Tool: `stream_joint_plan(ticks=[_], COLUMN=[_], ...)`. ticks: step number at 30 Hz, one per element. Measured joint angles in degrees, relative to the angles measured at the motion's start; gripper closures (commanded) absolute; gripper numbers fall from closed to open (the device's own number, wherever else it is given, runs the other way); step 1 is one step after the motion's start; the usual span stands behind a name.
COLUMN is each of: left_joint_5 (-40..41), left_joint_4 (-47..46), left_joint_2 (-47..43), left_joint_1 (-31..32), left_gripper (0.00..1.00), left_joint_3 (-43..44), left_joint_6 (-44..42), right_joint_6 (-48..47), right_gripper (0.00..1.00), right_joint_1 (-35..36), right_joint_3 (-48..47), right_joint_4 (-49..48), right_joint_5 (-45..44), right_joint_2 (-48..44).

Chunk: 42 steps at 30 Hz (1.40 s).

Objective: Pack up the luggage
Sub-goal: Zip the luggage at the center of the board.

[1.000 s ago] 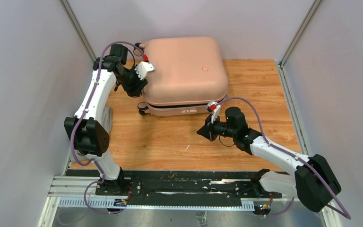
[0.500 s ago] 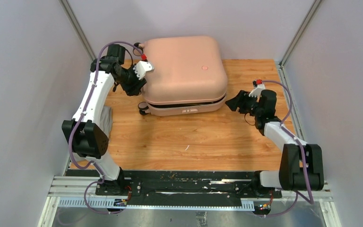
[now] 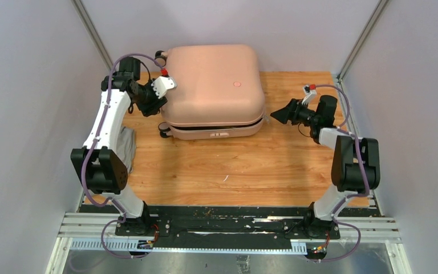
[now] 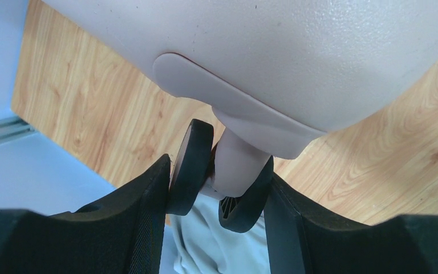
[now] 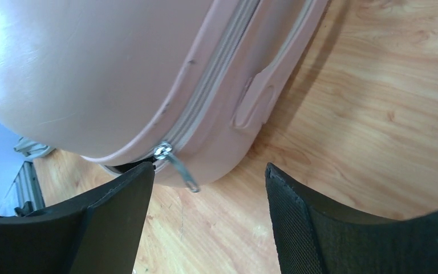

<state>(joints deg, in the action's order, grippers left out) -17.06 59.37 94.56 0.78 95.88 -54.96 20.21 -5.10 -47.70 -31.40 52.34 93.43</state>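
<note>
1. Black jaws of our left gripper are closed on a wheel of the luggage. One jaw presses each outer face of the twin black caster, and its pink stem stands between them.
2. We find this gripper at the luggage's left side in the overhead view, where the arm itself hides the held wheel.
3. Below the wheel, the left wrist view shows a grey cloth lying on the wooden table. From above, we see the cloth by the left arm, apart from the luggage.
4. Our right gripper has its jaws spread wide and holds nothing. It hovers just beside the luggage's right side, pointing at it.
5. Between those jaws, the right wrist view shows a metal zipper pull hanging from the zip track and touching neither jaw. Just left of the pull, a dark gap opens between the two shells.
6. The luggage lies flat across the far middle of the table, with its pale pink lid facing up. We also see a dark slit running along its near edge.
</note>
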Motion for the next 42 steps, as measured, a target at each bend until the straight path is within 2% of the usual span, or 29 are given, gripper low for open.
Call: stream_joint_plan(ticks=[3,6,10,14,20,27,35,38,42], left_joint_5=[0.6,1.0,1.9,1.7,-0.5,-2.6,-3.6,-3.7,-3.8], left_joint_4=[0.2,0.5,0.5,0.5,0.9,1.8,2.6,2.8,2.9], left_joint_2=[-0.5,-0.9,-1.0,-1.0,-1.1,-1.6,-1.6,-1.6,-1.6], left_joint_1=[-1.1,-1.5,-1.5,-1.6,-2.0,-2.3,-2.3,-2.3,-2.3], left_gripper=[1.00,1.00,1.00,1.00,1.00,1.00,1.00,1.00,1.00], left_joint_3=[-0.2,-0.2,-0.2,-0.1,-0.1,-0.1,0.5,0.5,0.6], left_joint_6=[-0.5,-0.5,-0.5,-0.3,1.5,3.1,4.1,4.3,4.4], right_joint_6=[2.8,9.5,17.4,21.1,21.9,18.9,15.8,17.1,24.3], right_gripper=[0.24,0.24,0.25,0.27,0.26,0.26,0.33,0.37,0.41], right_joint_1=[-0.6,-0.6,0.2,1.8,3.2,3.1,3.2,3.2,3.2], right_joint_3=[-3.1,-2.2,-0.1,-1.2,-4.6,-5.4,-6.5,-6.8,-7.2], right_joint_4=[-3.8,-13.4,-25.0,-30.7,-31.8,-27.2,-24.8,-26.9,-36.6], right_joint_5=[4.3,8.6,13.1,15.7,17.6,18.2,19.5,19.8,21.1], right_joint_2=[5.8,10.1,12.3,13.4,16.0,17.6,18.9,20.9,25.1])
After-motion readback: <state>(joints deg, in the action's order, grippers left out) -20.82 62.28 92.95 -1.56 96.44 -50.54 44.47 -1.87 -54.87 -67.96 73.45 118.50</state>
